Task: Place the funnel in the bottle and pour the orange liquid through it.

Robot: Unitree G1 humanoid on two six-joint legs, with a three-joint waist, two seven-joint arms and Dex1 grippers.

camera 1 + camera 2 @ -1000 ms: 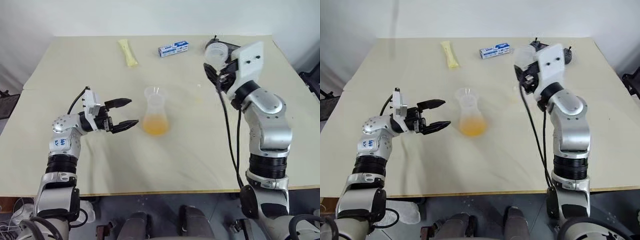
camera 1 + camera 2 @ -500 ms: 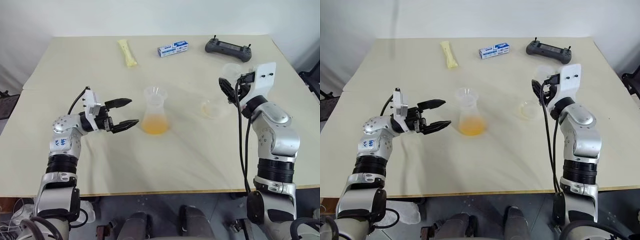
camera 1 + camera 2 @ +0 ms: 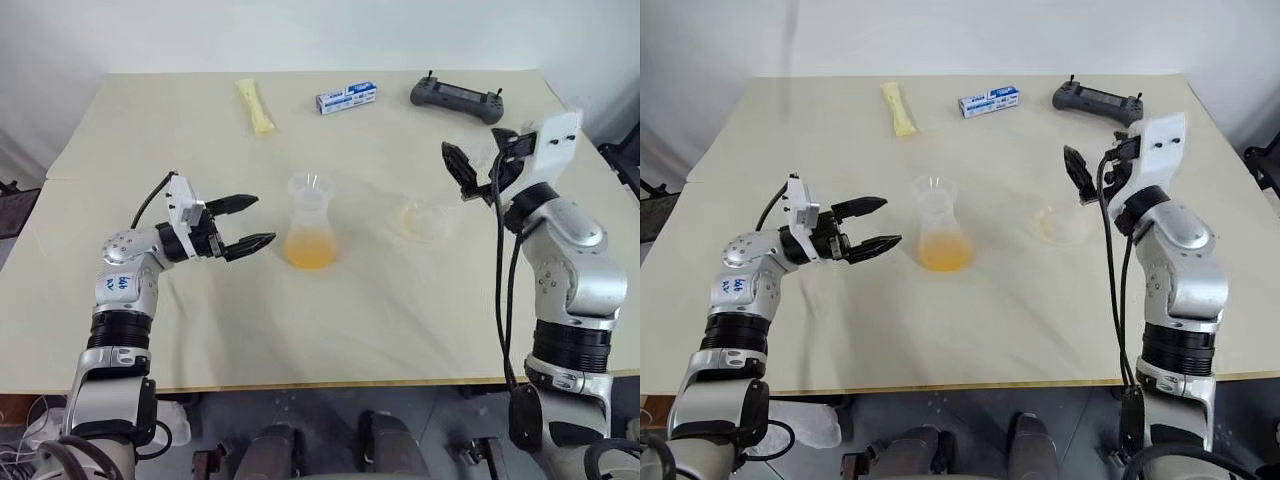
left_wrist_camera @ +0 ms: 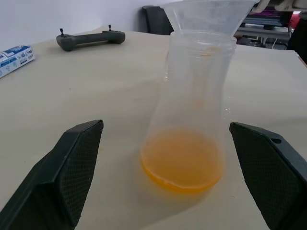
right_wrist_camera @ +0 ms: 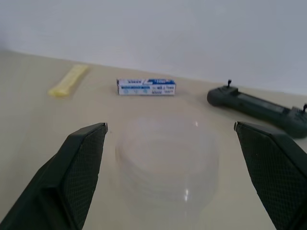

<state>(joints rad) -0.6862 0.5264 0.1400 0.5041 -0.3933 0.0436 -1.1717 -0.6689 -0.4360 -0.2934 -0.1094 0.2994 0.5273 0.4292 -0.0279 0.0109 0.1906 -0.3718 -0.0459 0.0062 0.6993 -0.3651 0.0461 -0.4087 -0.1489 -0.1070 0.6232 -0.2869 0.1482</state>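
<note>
left wrist view: funnel (image 4: 209, 14) atop bottle (image 4: 192, 110)

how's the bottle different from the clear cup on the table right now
The bottle holds orange liquid in its base; the clear cup looks empty. The bottle flares to a wide base with a funnel seated in its neck; the cup has nothing on it. The bottle sits before the open left tool, the cup below the open right tool. Both are see-through.
</note>
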